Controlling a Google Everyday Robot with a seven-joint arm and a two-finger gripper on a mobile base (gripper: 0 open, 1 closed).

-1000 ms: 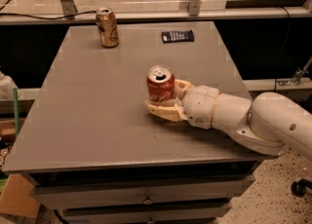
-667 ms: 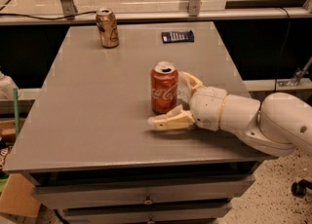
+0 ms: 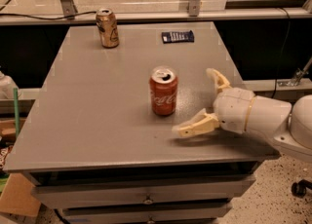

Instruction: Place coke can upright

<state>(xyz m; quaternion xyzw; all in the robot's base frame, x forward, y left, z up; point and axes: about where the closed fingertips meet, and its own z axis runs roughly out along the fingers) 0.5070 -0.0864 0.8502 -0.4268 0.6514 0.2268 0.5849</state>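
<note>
In the camera view, a grey worktop (image 3: pixel 92 106) fills most of the scene, with drawers (image 3: pixel 146 193) set in the cabinet front beneath it. The coke can (image 3: pixel 163 92) stands upright near the middle of the worktop, a little toward the right. Its silver top with the opening faces up, and the white script on its red-orange side faces the camera. Nothing touches it.

The gripper (image 3: pixel 194 102) is just right of the can, low over the worktop near the front right edge, on the end of a white arm (image 3: pixel 265 117) that comes in from the right. Its fingers (image 3: pixel 195 126) are spread wide and hold nothing. One tan finger points left along the worktop surface toward the can's base, and the other angles up and away behind it. A clear gap lies between both fingers and the can.

At the far left of the worktop stands a gold-tan can (image 3: pixel 107 28), also upright, well apart from the coke can. A small dark blue packet (image 3: pixel 178 36) lies flat near the far edge.
</note>
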